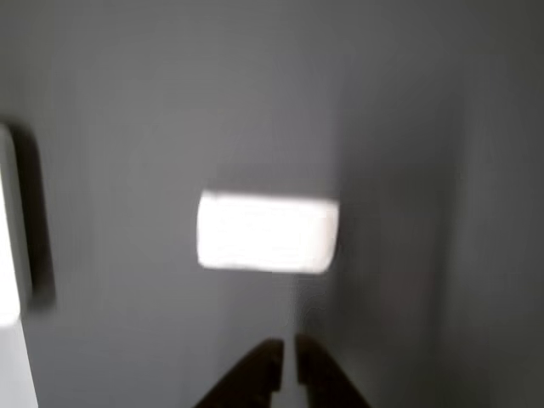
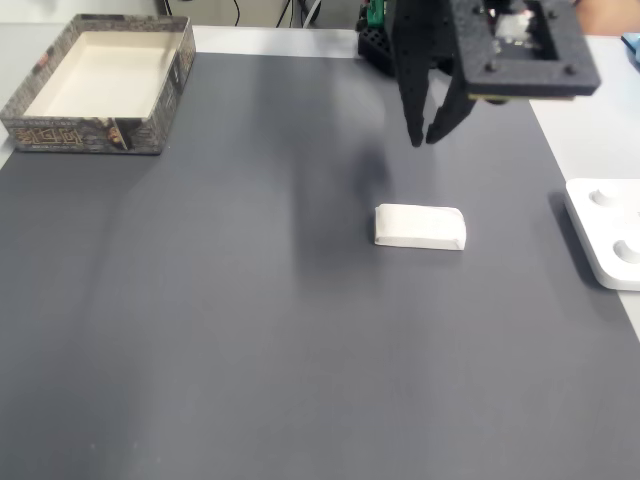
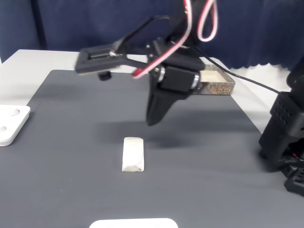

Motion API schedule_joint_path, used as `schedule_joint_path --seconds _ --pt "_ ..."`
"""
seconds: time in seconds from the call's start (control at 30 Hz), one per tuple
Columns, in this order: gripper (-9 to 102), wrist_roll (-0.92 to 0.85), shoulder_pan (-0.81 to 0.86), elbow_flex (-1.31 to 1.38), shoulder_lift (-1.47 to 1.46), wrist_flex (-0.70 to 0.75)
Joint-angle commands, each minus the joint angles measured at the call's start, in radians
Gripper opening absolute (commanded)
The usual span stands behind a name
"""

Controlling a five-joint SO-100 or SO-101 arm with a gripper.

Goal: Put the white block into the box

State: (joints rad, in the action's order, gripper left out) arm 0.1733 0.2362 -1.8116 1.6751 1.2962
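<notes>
White block (image 2: pixel 420 227) lies ungrasped on worktop (image 2: pixel 200 330); my end effector (image 2: pixel 424 139) hovers above, nrly closed, empty. Box (image 2: pixel 98 132) empty; grasp + transfer remain.

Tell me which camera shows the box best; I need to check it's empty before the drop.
The fixed view from above: the box sits at the mat's far left corner, its cream floor bare. In the other fixed view only part of it peeks out behind the arm.
</notes>
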Motion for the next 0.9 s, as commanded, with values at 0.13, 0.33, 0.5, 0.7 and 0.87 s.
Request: schedule_joint_path --seconds 0.13,0.33,0.5,0.7,0.87 --pt "-2 -0.008 -0.028 0.247 -0.175 0.012" --pt "-2 -0.003 -0.044 0.325 -0.265 0.098" --pt "-2 -0.003 -0.040 0.337 -0.273 0.123" --pt "-2 -0.003 -0.041 0.341 -0.282 0.123" --pt "-2 0.025 -0.055 0.331 -0.291 0.123"
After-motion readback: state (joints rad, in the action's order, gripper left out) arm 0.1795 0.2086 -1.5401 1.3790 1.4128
